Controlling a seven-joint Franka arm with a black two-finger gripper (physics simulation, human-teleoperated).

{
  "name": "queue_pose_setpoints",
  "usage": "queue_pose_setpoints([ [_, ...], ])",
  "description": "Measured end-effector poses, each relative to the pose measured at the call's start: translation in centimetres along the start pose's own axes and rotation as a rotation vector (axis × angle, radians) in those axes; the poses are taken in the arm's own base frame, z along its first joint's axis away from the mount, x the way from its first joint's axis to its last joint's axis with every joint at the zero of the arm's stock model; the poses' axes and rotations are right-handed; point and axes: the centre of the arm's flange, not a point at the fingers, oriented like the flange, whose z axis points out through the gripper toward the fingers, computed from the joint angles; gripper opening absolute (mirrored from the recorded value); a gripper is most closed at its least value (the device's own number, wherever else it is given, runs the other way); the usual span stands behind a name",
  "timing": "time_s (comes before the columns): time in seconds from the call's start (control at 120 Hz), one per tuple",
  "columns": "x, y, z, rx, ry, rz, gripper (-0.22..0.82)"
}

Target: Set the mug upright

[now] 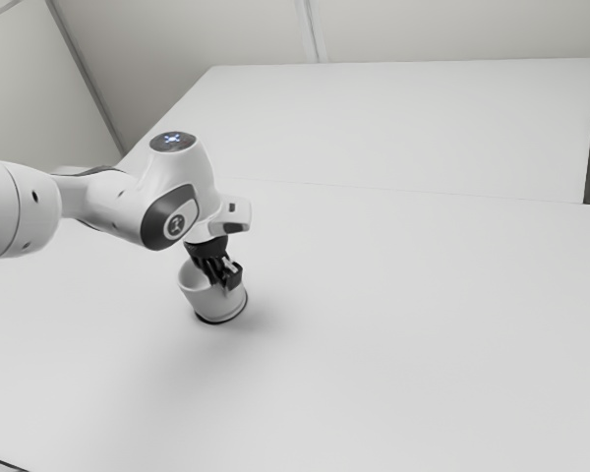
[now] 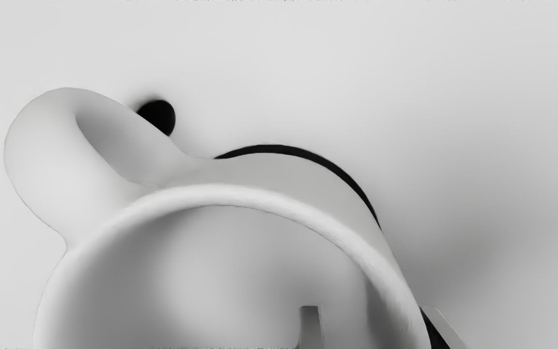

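Apparently open and gripping nothing, the claw straddles the wall of the base-down mug, one finger inside, one outside.

And here's the mug, smooth and softly matt like ceramic, above a smooth, matt pale desk!

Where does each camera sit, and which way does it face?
Exterior view: beside the arm, above the table, facing down across it at the mug; the arm reaches in from the exterior view's left, ending in the gripper.
Wrist view: on the arm's hand, facing down past the mug's handle and rim into its inside; fingertips show at the bottom edge, one inside the mug, one outside.
Both share the mug, gripper and table.
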Motion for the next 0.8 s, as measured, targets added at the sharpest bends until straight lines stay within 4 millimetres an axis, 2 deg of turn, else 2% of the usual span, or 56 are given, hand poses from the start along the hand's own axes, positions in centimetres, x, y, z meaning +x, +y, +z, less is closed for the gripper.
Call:
queue_pose_setpoints([
  [0.108,0.0,0.0,-1.3,0.003,0.02,-0.004,0.28],
  [0.233,-0.1,-0.1,-3.7,0.002,0.057,-0.016,0.38],
  [0.325,1.7,-0.9,-6.4,0.006,0.094,-0.029,0.44],
  [0.442,6.8,-4.2,-11.4,-0.005,0.138,-0.082,0.5],
  [0.542,8.0,-7.9,-16.9,-0.025,0.189,-0.149,0.53],
  [0.592,8.0,-8.5,-19.7,-0.032,0.203,-0.159,0.54],
  [0.675,6.9,-8.4,-23.3,-0.046,0.203,-0.161,0.56],
  [0.725,6.1,-8.2,-24.7,-0.055,0.188,-0.158,0.56],
  [0.8,5.2,-7.9,-25.7,-0.068,0.153,-0.155,0.57],
])
